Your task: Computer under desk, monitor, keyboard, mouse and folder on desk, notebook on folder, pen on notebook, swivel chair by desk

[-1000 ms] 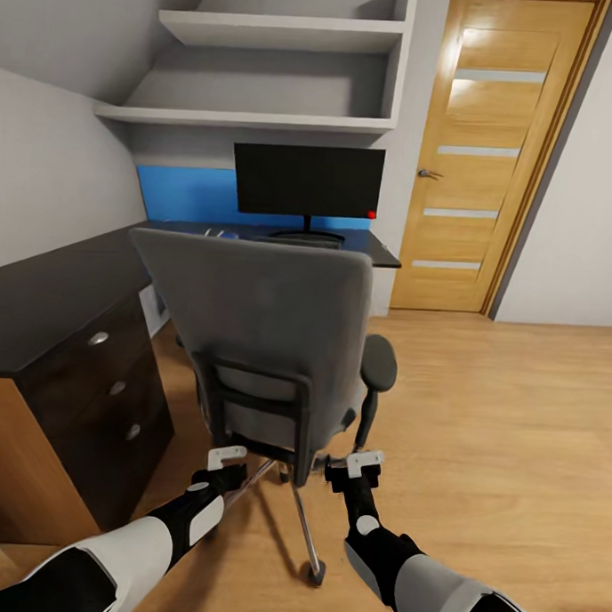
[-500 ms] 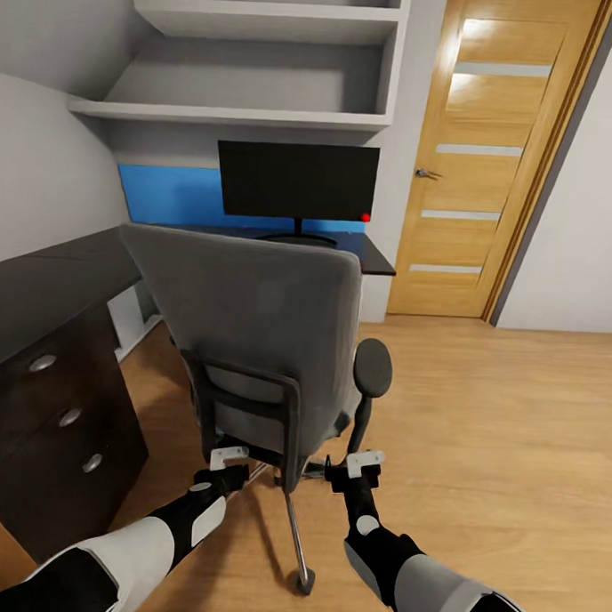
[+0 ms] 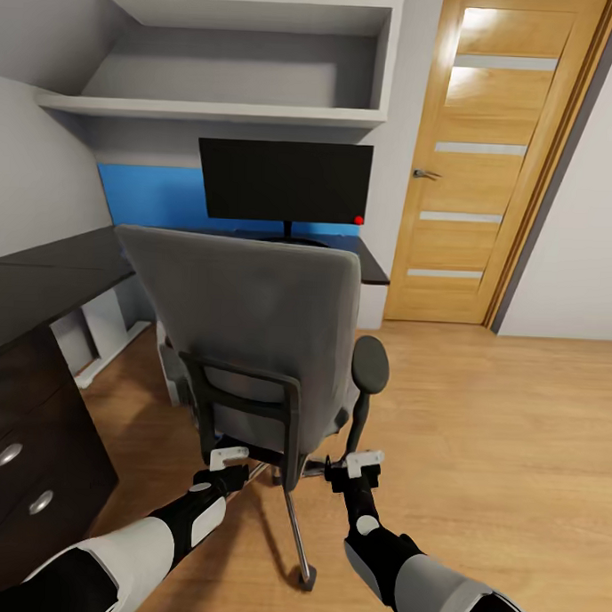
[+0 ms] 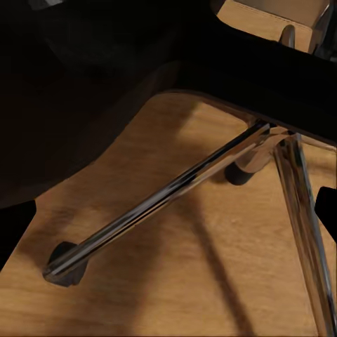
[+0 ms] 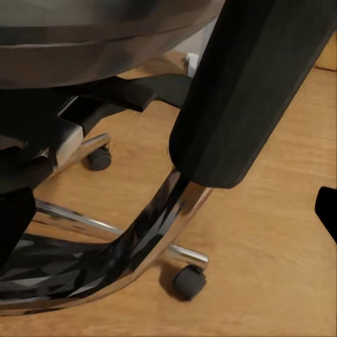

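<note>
The chair [image 3: 260,340] stands with its back to the robot, facing the counter [image 3: 40,281] where the monitor [image 3: 283,182] sits, its seat not yet tucked in. Both grippers, left [image 3: 228,458] and right [image 3: 363,464], sit low at the seat's rear; I cannot tell how their jaws stand. Pushing evenly on both sides should roll it straight; watch the castors [image 5: 188,281] and the drawer unit [image 3: 23,472].
</note>
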